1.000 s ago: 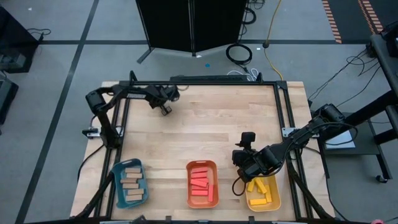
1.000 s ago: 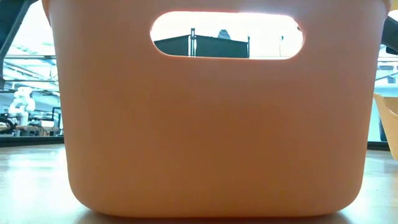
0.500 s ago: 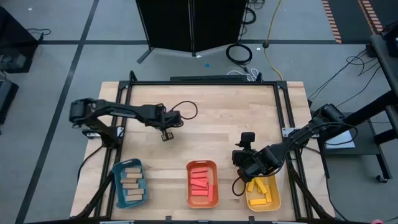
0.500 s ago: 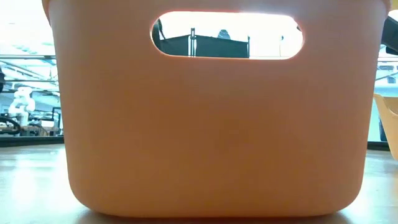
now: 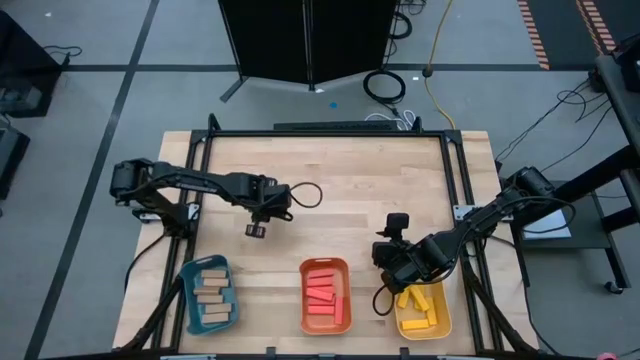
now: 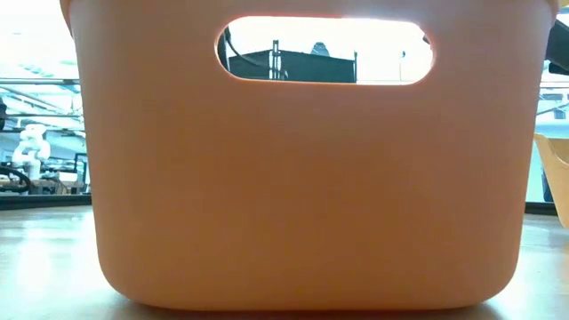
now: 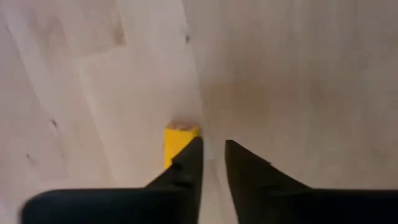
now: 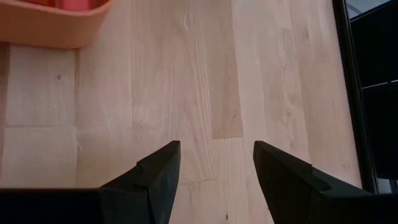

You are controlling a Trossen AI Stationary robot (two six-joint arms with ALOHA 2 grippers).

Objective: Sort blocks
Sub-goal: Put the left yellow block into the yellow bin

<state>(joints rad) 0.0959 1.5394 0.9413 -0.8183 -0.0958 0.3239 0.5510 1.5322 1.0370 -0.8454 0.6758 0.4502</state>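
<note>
Blocks, sorted by colour in three trays along the near edge of the counter point(image 5: 330, 210). Tan blocks point(image 5: 210, 293) lie in the blue tray point(image 5: 189, 300) at left. Red blocks point(image 5: 322, 296) lie in the orange tray point(image 5: 346, 297) at centre. Yellow blocks point(image 5: 419, 303) lie in the yellow tray point(image 5: 441, 318) at right.

One more yellow block point(image 7: 176, 139) shows in the left wrist view: it lies on the bare wood, one end visible just beside one finger of the left hand point(image 7: 213, 163), the rest hidden behind that finger. It is off to the side of the gap, not between the fingers. Whether the finger touches it cannot be told.

Left hand point(image 5: 255, 230): over the open middle-left of the counter, beyond the blue tray, arm reaching in from the left edge. Fingers stand only a narrow slit apart, nothing between them.

Right hand point(image 8: 212, 173): fingers about half open, empty, bare wood between them; a corner of the orange tray shows farther off in its wrist view. In the high view the right hand point(image 5: 395, 272) hangs low over bare wood just beyond the far end of the yellow tray.

Low view: filled by the orange tray's wall point(image 6: 302, 187) with its handle slot. No readable writing or labels anywhere.
</note>
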